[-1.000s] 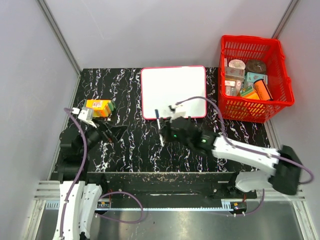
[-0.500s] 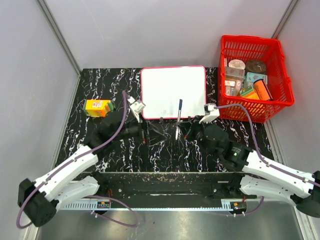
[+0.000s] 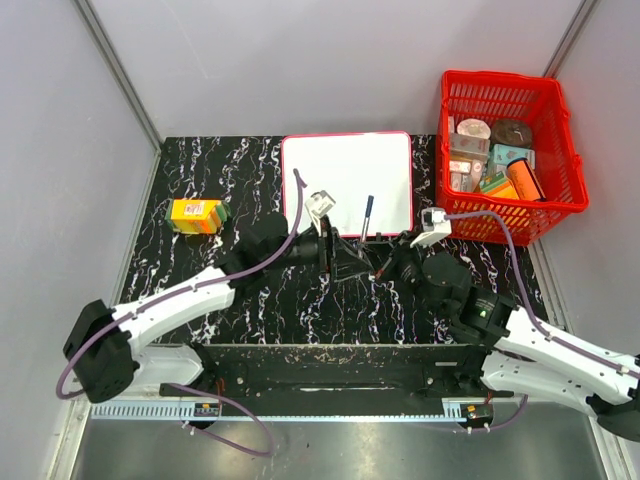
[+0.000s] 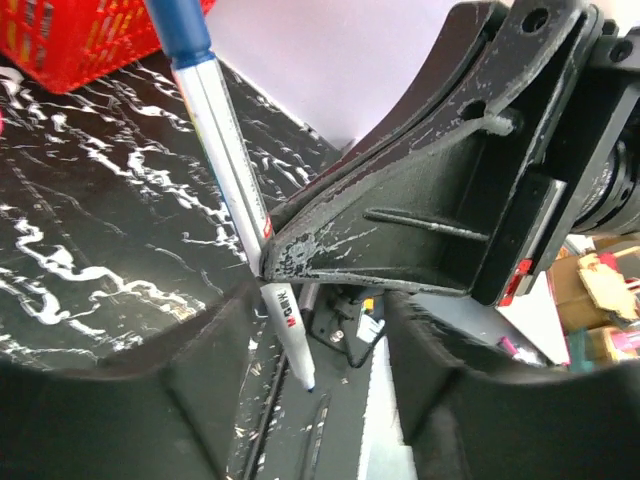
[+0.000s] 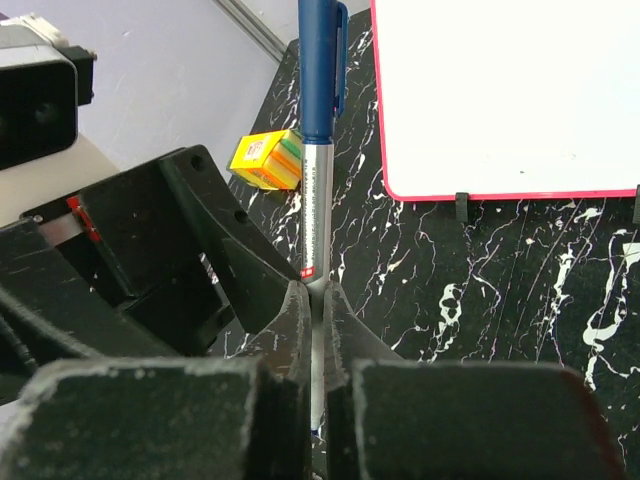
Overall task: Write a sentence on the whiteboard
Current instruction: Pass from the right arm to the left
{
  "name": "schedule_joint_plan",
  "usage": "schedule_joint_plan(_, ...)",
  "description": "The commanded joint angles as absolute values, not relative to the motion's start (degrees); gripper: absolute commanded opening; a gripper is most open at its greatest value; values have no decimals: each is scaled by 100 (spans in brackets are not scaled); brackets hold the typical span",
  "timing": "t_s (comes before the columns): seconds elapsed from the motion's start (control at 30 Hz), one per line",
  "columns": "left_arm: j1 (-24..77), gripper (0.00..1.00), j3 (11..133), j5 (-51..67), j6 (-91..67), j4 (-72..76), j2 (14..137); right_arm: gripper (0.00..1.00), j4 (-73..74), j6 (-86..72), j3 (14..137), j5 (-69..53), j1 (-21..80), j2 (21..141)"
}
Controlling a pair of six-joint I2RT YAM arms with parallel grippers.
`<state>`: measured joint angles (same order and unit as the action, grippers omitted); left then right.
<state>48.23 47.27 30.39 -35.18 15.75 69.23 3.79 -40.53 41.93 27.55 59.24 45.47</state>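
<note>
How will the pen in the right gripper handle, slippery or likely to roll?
The pen looks stiff and light: the right gripper holds it upright by the barrel. Its smooth silver barrel may pivot in the pinch. Laid down, the cap's clip should limit rolling.

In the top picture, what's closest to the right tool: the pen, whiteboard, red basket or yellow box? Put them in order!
1. Pen, held in the right tool.
2. Whiteboard, just behind it.
3. Red basket, to the right.
4. Yellow box, far left.
</note>
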Motion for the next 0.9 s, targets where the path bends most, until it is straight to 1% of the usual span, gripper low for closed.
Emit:
schedule_joint_plan(0.0, 4939, 47, 5098, 3129, -3656, 2391, 7233, 0, 202, -4192, 4122, 2988, 5897, 4290)
schedule_joint_plan(0.07, 4966, 31, 5141, 3120, -3648, 2364, 7330, 0, 202, -4236, 4096, 3058, 5897, 4202)
schedule_joint_plan(0.1, 4983, 27, 5159, 3138, -3621, 2347, 7339, 0, 141, -4236, 4035, 3067, 5897, 4114)
schedule_joint_plan(0.17, 4992, 14, 5159, 3112, -3595, 2268, 7339, 0, 114, -4263, 4008, 3120, 5897, 4026)
schedule_joint_plan(0.2, 5001, 3, 5142, 3085, -3560, 2241, 7330, 0, 97, -4263, 3982, 3129, 5897, 3982)
schedule_joint_plan(0.23, 5001, 0, 5150, 3068, -3542, 2154, 7321, 0, 88, -4254, 3981, 3146, 5897, 3973)
schedule_joint_plan(0.37, 5001, 0, 5168, 2875, -3367, 1847, 7129, 0, 79, -4210, 3981, 3103, 5897, 3946)
schedule_joint_plan(0.4, 4992, 0, 5177, 2778, -3305, 1776, 7076, 1, 88, -4184, 3981, 3076, 5897, 3946)
schedule_joint_plan(0.43, 4992, 0, 5185, 2725, -3252, 1584, 7023, 6, 79, -4149, 3990, 3033, 5897, 3938)
schedule_joint_plan(0.47, 4992, 0, 5229, 2629, -3182, 1434, 6901, 18, 79, -4053, 3990, 3006, 5897, 3938)
schedule_joint_plan(0.53, 4992, 0, 5291, 2321, -2954, 944, 6742, 33, 97, -3991, 3990, 2953, 5897, 3911)
schedule_joint_plan(0.57, 4983, 0, 5352, 2199, -2875, 740, 6593, 44, 105, -3921, 3990, 2910, 5897, 3902)
schedule_joint_plan(0.63, 4975, 0, 5422, 1899, -2594, 162, 6434, 52, 123, -3850, 4025, 2805, 5897, 3876)
schedule_joint_plan(0.7, 4966, 0, 5554, 1523, -2340, -304, 6171, 65, 123, -3710, 4095, 2708, 5897, 3902)
schedule_joint_plan(0.73, 4948, 0, 5607, 1390, -2251, -786, 6074, 68, 132, -3622, 4148, 2542, 5897, 3955)
schedule_joint_plan(0.77, 4940, 0, 5686, 1258, -2180, -1017, 5891, 72, 149, -3447, 4209, 2462, 5889, 4007)
schedule_joint_plan(0.8, 4913, 0, 5713, 1005, -2058, -1220, 5802, 78, 193, -3358, 4358, 2357, 5889, 4147)
schedule_joint_plan(0.87, 4878, 0, 5774, 783, -1969, -1800, 5513, 85, 211, -3069, 4517, 1944, 5871, 4315)
